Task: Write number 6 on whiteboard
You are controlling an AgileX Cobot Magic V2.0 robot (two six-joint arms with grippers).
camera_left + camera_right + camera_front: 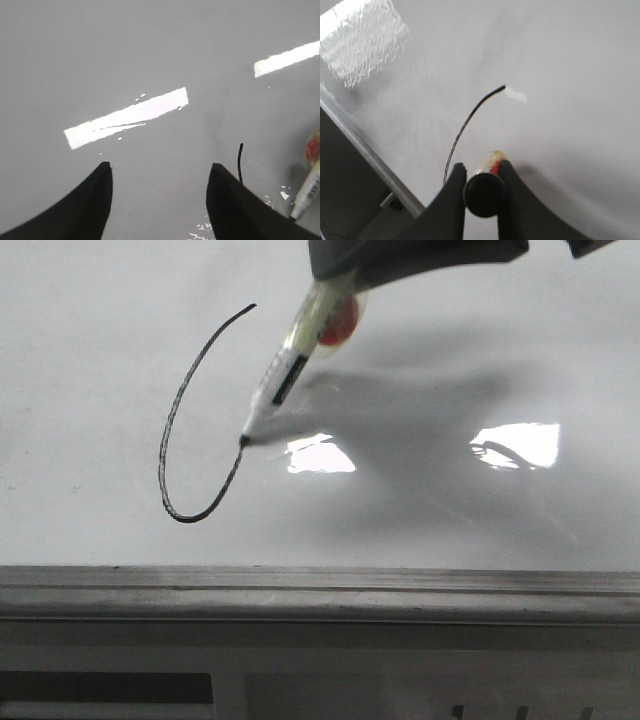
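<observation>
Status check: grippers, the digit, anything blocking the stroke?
Right gripper shut on white black-tipped marker. Left gripper open, empty. Thin black number 6 half-drawn on glossy whiteboard, loop unclosed. Nothing obstructing.

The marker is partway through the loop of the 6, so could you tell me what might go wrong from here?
1. The number 6 is unfinished: its loop is open at the marker tip, and a drifting closing stroke could leave a gap.
2. The right hand grips the marker near its rear end, so tip pressure might tilt or slip it.
3. The tilted marker could lift off the whiteboard, breaking the line.
</observation>
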